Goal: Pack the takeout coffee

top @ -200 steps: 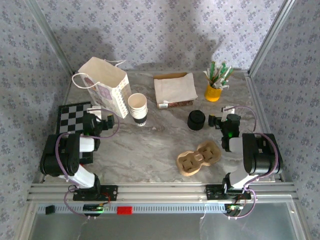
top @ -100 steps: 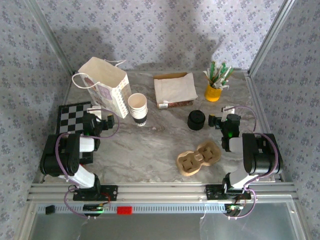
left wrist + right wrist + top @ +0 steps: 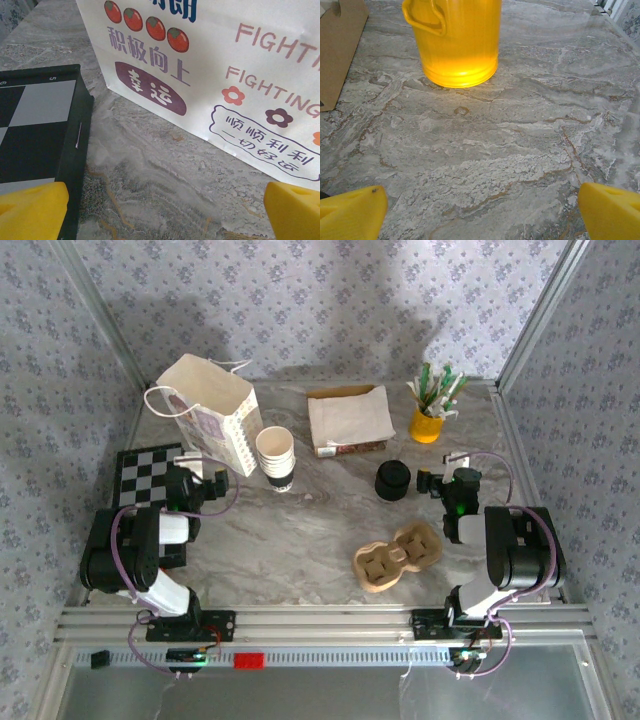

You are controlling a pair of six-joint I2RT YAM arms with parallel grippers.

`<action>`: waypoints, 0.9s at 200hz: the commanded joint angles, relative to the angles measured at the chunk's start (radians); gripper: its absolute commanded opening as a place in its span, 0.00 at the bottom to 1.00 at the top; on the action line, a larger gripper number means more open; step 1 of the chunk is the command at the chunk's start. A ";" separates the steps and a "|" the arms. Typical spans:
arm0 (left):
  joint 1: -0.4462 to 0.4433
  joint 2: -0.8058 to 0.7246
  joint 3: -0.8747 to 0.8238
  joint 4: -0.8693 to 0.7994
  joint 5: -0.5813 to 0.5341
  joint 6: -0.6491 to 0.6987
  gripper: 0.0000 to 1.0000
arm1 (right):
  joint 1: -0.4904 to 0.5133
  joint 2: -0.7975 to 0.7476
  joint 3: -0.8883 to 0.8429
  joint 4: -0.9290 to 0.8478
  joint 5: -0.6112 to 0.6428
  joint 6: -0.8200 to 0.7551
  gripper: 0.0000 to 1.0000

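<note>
The takeout coffee [image 3: 275, 460] stands upright on the surface [image 3: 320, 530], nearer its far-left corner, just beside the paper bag [image 3: 210, 415]. The left tool [image 3: 160, 212] and right tool [image 3: 480, 210] both gape wide, gripping nothing.

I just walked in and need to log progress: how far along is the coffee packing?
Nothing looks done: the white cup stands uncovered outside the paper bag. Nothing is in hand: the left fingers and right fingers are open and empty. Left to do: grasp the cup, probably lid it, and bag it.
</note>
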 commanded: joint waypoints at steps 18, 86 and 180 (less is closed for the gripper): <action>0.007 -0.071 0.010 -0.008 0.004 0.002 1.00 | 0.000 -0.027 0.009 0.015 0.000 -0.007 1.00; 0.006 -0.344 -0.010 -0.237 0.010 -0.055 1.00 | -0.003 -0.250 0.050 -0.248 0.071 0.047 1.00; 0.014 -0.667 0.074 -0.721 -0.106 -0.557 1.00 | -0.213 -0.408 0.216 -0.822 -0.205 0.626 1.00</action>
